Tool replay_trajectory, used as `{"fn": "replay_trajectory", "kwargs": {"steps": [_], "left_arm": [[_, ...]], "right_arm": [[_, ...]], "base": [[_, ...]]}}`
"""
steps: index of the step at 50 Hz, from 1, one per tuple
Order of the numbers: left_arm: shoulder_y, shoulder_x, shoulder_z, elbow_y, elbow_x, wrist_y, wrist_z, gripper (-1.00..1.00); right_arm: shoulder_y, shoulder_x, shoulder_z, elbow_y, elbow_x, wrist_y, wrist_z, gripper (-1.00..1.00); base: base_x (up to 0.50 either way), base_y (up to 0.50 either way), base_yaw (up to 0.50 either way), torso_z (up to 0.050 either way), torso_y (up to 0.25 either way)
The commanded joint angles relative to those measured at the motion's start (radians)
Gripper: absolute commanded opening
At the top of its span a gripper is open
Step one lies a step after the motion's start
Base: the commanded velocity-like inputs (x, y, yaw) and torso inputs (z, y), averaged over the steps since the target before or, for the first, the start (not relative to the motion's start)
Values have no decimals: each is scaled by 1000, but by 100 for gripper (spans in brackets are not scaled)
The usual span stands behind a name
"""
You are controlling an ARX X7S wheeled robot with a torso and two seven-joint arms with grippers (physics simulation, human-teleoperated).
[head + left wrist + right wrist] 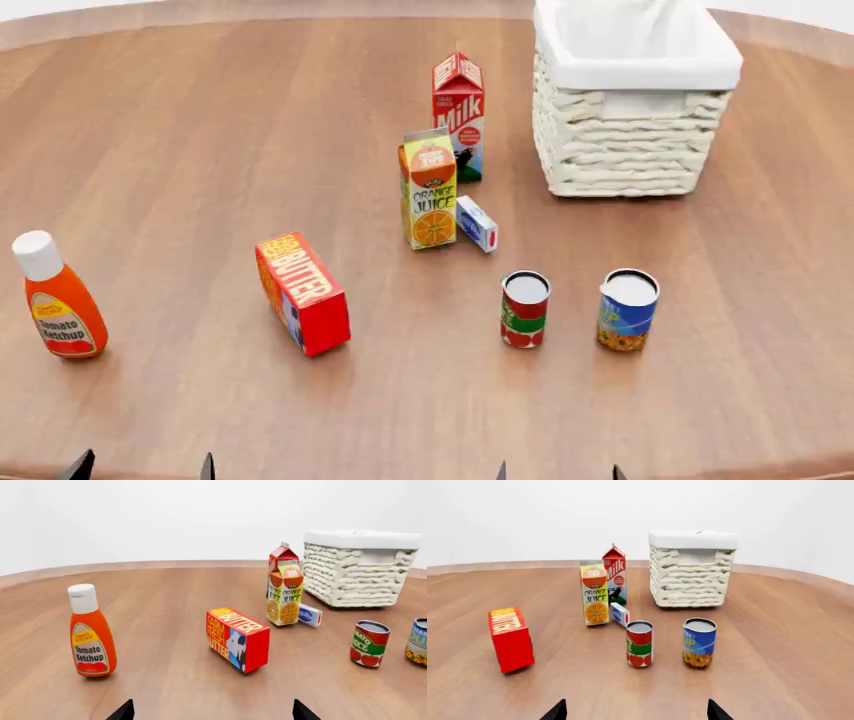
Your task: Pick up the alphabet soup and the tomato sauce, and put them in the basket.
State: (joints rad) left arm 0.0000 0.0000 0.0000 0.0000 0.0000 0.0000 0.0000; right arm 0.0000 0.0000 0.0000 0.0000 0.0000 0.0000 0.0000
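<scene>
Two grippers: both sit at the near edge of the surface (187, 120), empty and well short of every object; only dark fingertips show.
Left gripper (212, 711): tips stand wide apart, holding nothing.
Right gripper (635, 710): tips likewise spread wide, holding nothing.
Step in hand: judged to be the first reach, since neither can is touched and the basket holds neither.
Advice for the reach: the right gripper faces both cans most directly; a good approach centres one can between the tips, closes on the label's mid-height and lifts straight up so the neighbouring can is not knocked.
Tomato sauce (525, 309): upright small can, red label with green band, pale grey lid; stands just beside the other can, on its left in the head view.
Alphabet soup (627, 309): upright can of the same size, blue label, yellow band, orange picture low down.
Butter box (303, 293): red, lying left of the cans, apart from them.
Ketchup bottle (56, 297): orange with white cap, far left, well apart.
Juice carton (429, 190): upright beyond the cans, a small white box (477, 223) beside it.
Milk carton (458, 116): just behind the juice.
Basket (627, 150): cream wicker, white lining, farthest back on the right, open top unobstructed.
</scene>
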Motion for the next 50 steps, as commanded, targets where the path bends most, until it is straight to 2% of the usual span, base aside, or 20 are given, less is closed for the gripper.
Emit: {"fn": "replay_trajectory", "kwargs": {"steps": [1,14,18,21,27,31,32,34,38,41,50], "left_arm": [[-7,-10,11,-25,-11,19,-11,100],[-14,-57,54,17,-29,4,-69,100],[-41,-74,43,131,-60,-61,-68,100],[-53,-111,52,263,-24,-121,-72,100],[-115,-159,85,544,119,-269,-97,100],[-134,-197,132,658,187,-282,-76,100],[-138,-211,150,704,219,-277,-69,100],[-141,-203,132,770,181,-281,-63,100],[-110,-198,134,832,193,-270,-81,100],[-102,-205,152,847,232,-253,-91,100],[-102,-207,145,853,194,-233,-95,100]], "right_arm": [[10,81,-100,24,82,-22,98,100],[21,100,-120,-6,87,5,120,100],[39,106,-127,-107,70,44,148,100],[42,124,-147,-235,39,71,155,100],[99,130,-125,-458,73,192,166,100],[136,145,-98,-586,100,269,176,100],[150,155,-83,-639,109,302,178,100],[161,162,-50,-708,147,353,183,100],[142,175,-19,-782,175,379,189,100],[132,182,-8,-789,151,349,203,100],[136,178,1,-799,179,356,216,100]], "base": [[0,0,0,0,0],[0,0,0,0,0],[0,0,0,0,0],[0,0,0,0,0],[0,0,0,0,0],[0,0,0,0,0],[0,0,0,33,0],[0,0,0,49,0],[0,0,0,50,0],[0,0,0,50,0],[0,0,0,50,0]]}}
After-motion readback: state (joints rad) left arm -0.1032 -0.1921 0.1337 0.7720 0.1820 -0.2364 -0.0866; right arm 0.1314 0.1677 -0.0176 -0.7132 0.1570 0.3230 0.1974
